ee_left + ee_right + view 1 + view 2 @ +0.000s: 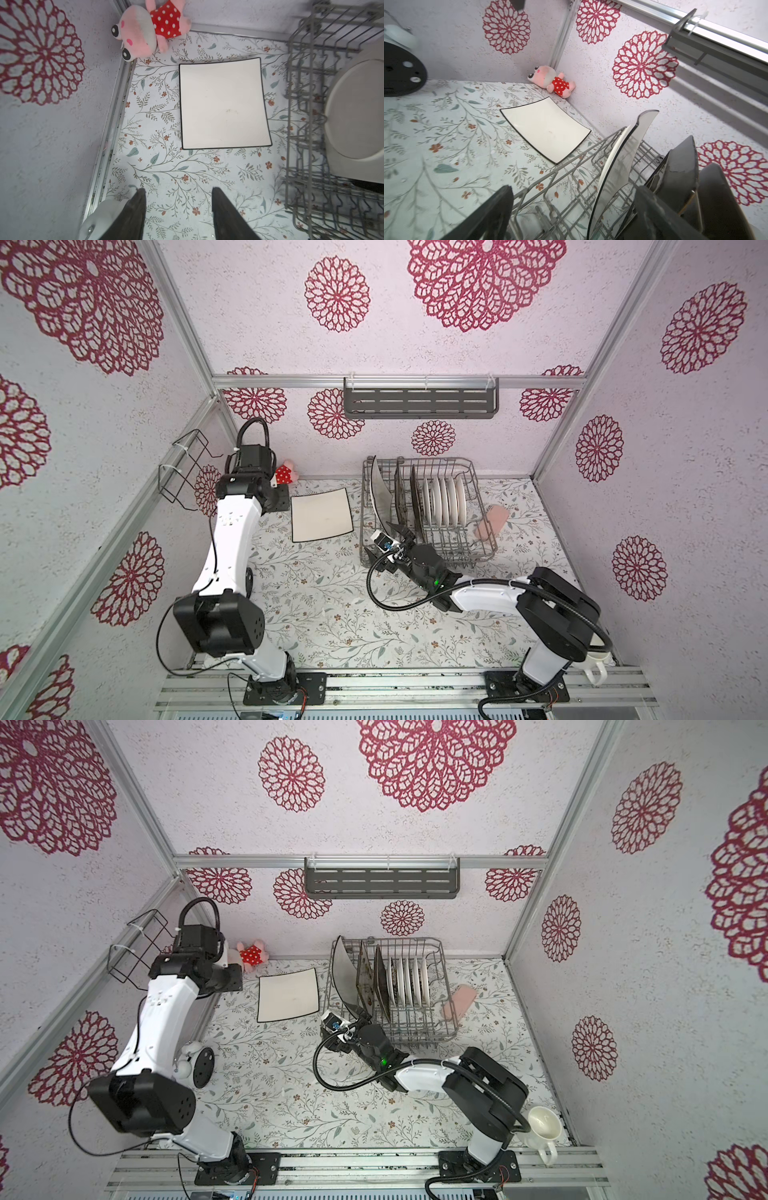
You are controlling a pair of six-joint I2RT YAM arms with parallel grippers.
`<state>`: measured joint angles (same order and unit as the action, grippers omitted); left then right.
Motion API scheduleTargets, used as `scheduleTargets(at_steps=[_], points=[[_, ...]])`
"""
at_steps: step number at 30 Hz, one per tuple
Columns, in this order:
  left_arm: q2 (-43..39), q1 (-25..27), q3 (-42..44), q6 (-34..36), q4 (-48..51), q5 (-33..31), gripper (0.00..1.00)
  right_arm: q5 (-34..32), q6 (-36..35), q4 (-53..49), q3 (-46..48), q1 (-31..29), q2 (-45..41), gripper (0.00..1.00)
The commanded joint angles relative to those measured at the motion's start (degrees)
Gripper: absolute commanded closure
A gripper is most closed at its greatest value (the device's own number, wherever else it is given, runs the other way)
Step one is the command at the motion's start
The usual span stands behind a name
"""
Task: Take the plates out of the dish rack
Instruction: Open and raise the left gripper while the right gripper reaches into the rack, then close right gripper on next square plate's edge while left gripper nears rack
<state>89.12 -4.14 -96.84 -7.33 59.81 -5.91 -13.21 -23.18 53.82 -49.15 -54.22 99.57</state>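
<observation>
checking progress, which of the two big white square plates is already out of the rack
The white square plate lying flat on the table, left of the dish rack. The other white square plate stands on edge inside the rack's left end.

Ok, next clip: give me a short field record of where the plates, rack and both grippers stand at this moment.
unloaded: flat white square plate, on the table left of the dish rack
in rack: upright white square plate, two dark plates, row of small round plates
left gripper: open, empty, above the table near the flat plate
right gripper: open, at the rack's near side by the upright white plate
elsewhere: plush toy, mug
</observation>
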Motion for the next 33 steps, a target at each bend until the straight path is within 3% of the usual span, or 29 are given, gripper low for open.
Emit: scheduleTargets(at_steps=[1, 4, 12, 23, 33], points=[[-2.94, -0.34, 2.79, -0.36, -3.57, 5.21, 0.45, -5.37, -2.74, 9.63, -3.76, -0.41, 2.13, 0.05], [-6.06, -0.33, 4.32, -0.82, -4.17, 6.61, 0.44, -5.13, -3.50, 9.54, -5.80, -0.47, 3.88, 0.04], [-11.23, -0.43, 5.38, -1.94, -4.33, 9.50, 0.42, -12.89, -6.91, 14.33, -9.92, -0.54, 10.20, 0.05], [-21.15, -0.43, 11.22, -1.55, -9.83, 20.33, 0.39, -16.71, -4.07, 18.60, -13.59, 1.26, 16.57, 0.11], [-25.71, -0.42, 15.45, -1.02, -16.76, 35.27, 0.35, -16.50, -2.13, 18.15, -15.81, 3.06, 19.83, 0.21]])
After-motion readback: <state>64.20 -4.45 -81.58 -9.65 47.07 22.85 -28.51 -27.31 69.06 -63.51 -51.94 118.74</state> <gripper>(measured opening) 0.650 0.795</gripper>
